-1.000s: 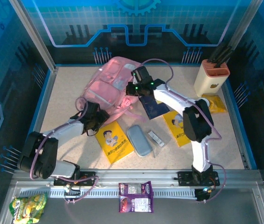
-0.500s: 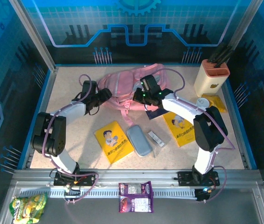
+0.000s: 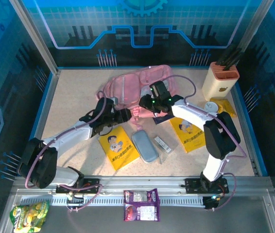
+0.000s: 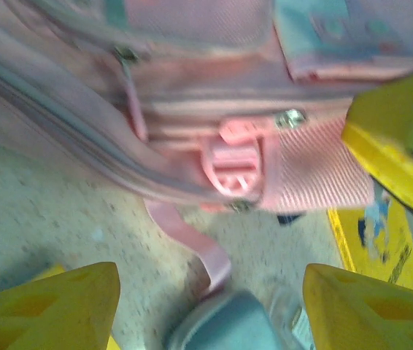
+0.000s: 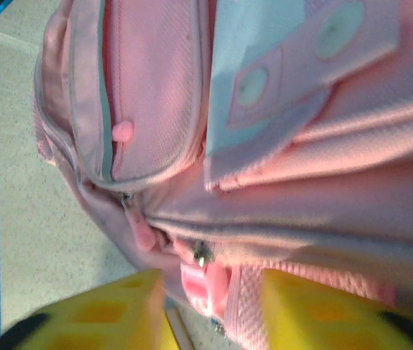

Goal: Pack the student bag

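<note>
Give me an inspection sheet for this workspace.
Surface: speckled beige table.
Job's things: pink student bag lying at the back centre.
Clutter: near yellow booklet, right yellow booklet, grey case, small packet, beige holder; purple snack pack and green snack pack on the front ledge.
Grippers: left gripper open, facing the bag; right gripper open at the bag's buckle.
Cables: cable arches off the right arm.
Surroundings: blue panel walls.

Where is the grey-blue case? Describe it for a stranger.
Find the pink student bag at the far middle of the table, then come toward the near edge. Between a yellow booklet and a small clear packet lies the grey-blue case, the only rounded, unprinted item.
</note>
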Action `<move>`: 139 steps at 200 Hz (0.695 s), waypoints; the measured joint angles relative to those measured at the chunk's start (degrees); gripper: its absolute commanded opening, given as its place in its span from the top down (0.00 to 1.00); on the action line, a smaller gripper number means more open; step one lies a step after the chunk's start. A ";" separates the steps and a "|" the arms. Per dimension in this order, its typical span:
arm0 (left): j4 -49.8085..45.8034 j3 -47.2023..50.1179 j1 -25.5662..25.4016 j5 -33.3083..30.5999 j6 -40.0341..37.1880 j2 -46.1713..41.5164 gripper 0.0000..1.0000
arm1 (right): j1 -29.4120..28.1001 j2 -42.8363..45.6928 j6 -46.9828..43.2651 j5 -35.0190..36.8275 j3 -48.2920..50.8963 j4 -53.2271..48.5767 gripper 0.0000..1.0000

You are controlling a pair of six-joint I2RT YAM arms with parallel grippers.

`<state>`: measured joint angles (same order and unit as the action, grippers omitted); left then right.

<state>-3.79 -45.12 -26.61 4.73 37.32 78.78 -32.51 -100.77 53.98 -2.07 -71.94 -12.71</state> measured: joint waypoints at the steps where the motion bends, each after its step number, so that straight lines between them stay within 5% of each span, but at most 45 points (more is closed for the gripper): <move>1: -0.11 0.00 -0.09 -0.02 0.00 0.00 0.32 | -0.02 0.22 -0.09 -0.11 0.31 0.02 0.45; 88: -1.46 1.38 -1.33 -1.07 -0.24 2.56 0.34 | -4.66 3.41 11.52 -3.72 12.02 4.17 0.22; 139: -1.05 1.38 -1.55 -1.53 -0.24 3.39 0.35 | -3.26 -1.46 16.31 -2.21 11.28 8.70 0.32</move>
<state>-4.84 -43.75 -28.16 3.20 37.08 82.17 -35.77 -102.24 70.28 -4.27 -60.66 -4.01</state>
